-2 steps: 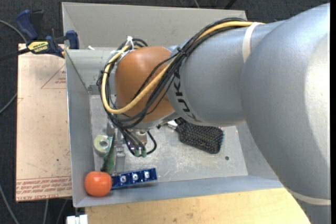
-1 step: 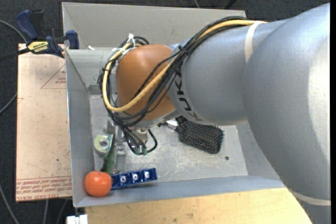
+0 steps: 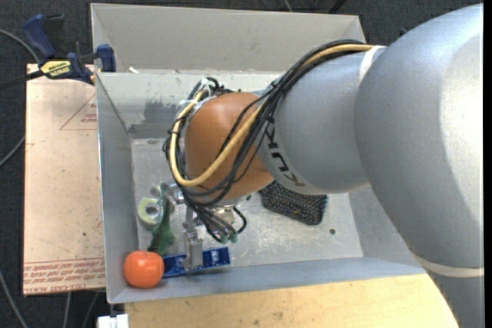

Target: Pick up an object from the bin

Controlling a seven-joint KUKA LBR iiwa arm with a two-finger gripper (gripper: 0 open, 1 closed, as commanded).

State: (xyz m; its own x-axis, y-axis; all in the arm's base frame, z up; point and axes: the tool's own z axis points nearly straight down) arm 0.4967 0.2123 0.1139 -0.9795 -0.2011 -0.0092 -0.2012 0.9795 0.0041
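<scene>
The flat blue piece point(image 3: 214, 258) lies in the bin point(image 3: 115, 165) at its lower-left corner in the camera view, near an orange ball point(image 3: 143, 270). Your claw point(image 3: 192, 246) hangs low over it; you cannot tell whether it is spread or pressed together. By my judgement nothing is lifted yet: gripping and raising remain. A green thing point(image 3: 164, 233) and a black mesh pad point(image 3: 294, 203) lie nearby.

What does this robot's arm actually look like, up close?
A thick, rounded silver-grey arm with dark KUKA lettering near the wrist. The wrist wears a smooth orange dome-shaped cover, looped by black and yellow cables. Below it sits a small metal gripper.
</scene>
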